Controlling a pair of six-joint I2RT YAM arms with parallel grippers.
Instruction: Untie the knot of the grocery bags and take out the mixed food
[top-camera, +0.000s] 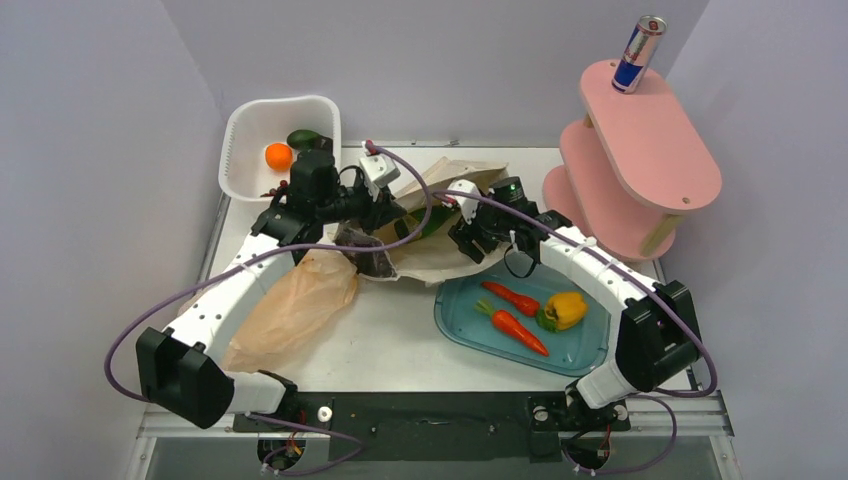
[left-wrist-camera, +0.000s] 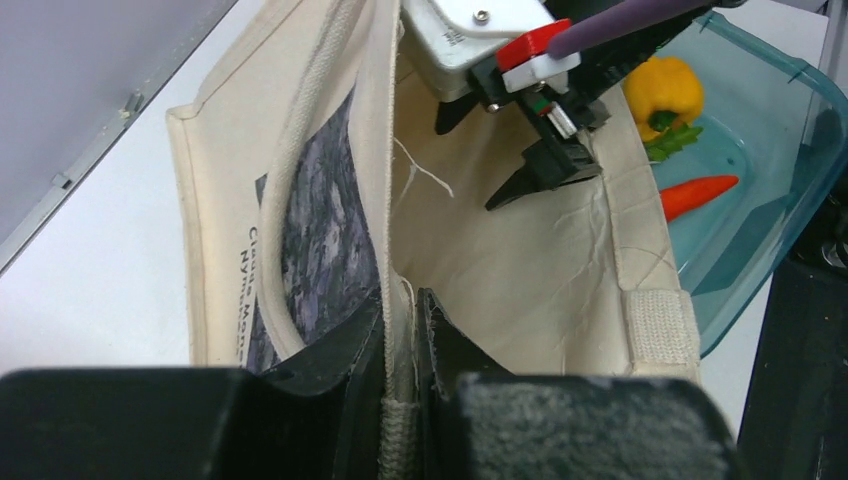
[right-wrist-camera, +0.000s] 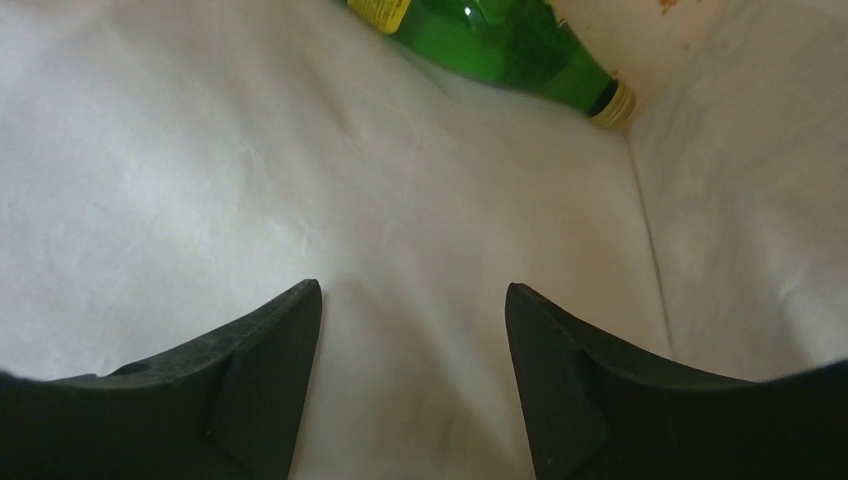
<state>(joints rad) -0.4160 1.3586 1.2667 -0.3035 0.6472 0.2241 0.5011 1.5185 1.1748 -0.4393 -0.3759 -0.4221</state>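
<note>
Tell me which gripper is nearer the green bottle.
Right. The right gripper is open inside the tote, facing the bottle; the left gripper pinches the tote's rim, outside it.

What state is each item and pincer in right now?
Tote: lying down, rim lifted.
Left pincer: shut on tote rim.
Right pincer: open, inside tote.
Bottle: capped, lying inside tote.
Carrots: both in tray.
Can: standing on top shelf.
Plastic bag: slumped flat on table.
Avocado: in basket.
</note>
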